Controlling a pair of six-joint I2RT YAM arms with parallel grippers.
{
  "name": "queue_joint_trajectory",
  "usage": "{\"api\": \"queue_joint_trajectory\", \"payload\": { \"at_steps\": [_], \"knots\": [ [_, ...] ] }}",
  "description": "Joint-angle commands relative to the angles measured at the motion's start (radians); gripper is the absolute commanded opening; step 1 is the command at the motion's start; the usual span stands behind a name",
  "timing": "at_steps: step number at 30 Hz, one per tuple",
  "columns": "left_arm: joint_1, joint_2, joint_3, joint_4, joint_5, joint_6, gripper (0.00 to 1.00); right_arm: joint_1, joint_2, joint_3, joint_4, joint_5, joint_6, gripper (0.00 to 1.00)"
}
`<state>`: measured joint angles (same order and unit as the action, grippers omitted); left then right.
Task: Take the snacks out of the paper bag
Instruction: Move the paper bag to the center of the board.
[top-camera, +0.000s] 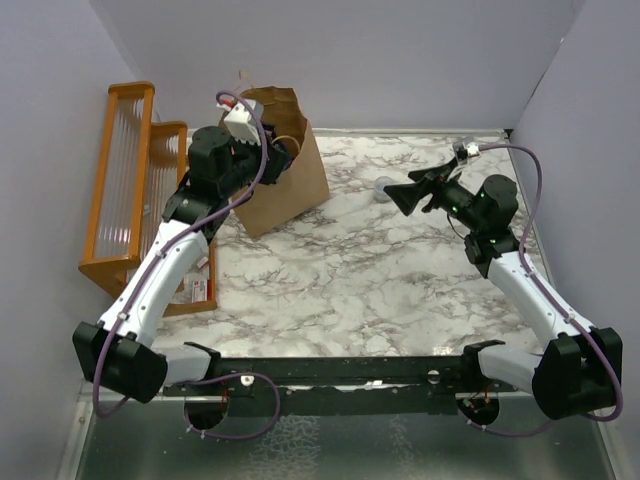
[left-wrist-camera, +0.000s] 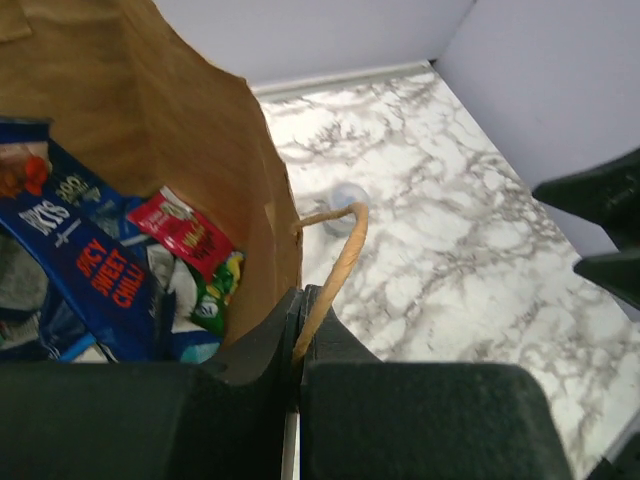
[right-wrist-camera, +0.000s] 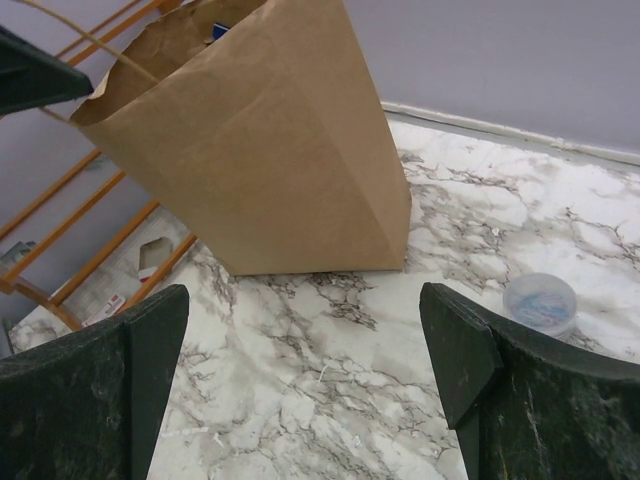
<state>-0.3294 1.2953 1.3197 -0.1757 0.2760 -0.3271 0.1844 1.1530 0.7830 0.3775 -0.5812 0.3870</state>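
The left claw (left-wrist-camera: 300, 305) was pinched shut on the paper bag (left-wrist-camera: 150, 110) at its rim, with the handle (left-wrist-camera: 338, 255) caught between the jaws. Inside the bag lay the snacks (left-wrist-camera: 100, 270). The right claw (right-wrist-camera: 300, 310) gaped wide, facing the bag on the desk (top-camera: 350, 270), with a clear cup (right-wrist-camera: 540, 300) nearby.

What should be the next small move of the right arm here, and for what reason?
Probably lift the right tool and bring it toward the mouth of the paper bag. It is open and apart from the bag, the left tool pinches the bag's rim, and the snacks lie inside.
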Motion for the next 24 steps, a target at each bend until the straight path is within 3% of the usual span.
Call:
{"api": "queue_joint_trajectory", "payload": {
  "at_steps": [1,10,20,22,24],
  "knots": [
    [-0.035,-0.111,-0.09,0.031,0.065,-0.11,0.0,0.01,0.003,0.0,-0.011,0.019,-0.008,0.99],
    [-0.215,-0.116,-0.131,0.117,0.089,-0.263,0.0,0.01,0.024,0.002,-0.011,0.007,0.013,0.99],
    [-0.391,0.035,0.029,0.076,0.029,-0.249,0.0,0.01,0.019,0.004,-0.03,0.02,0.009,0.99],
    [-0.392,0.036,0.069,0.025,0.0,-0.239,0.09,0.01,0.019,0.004,-0.032,0.022,0.009,0.99],
    [-0.391,0.02,0.078,-0.017,-0.03,-0.221,0.28,0.01,0.02,0.005,-0.035,0.025,0.008,1.0]
  ]
}}
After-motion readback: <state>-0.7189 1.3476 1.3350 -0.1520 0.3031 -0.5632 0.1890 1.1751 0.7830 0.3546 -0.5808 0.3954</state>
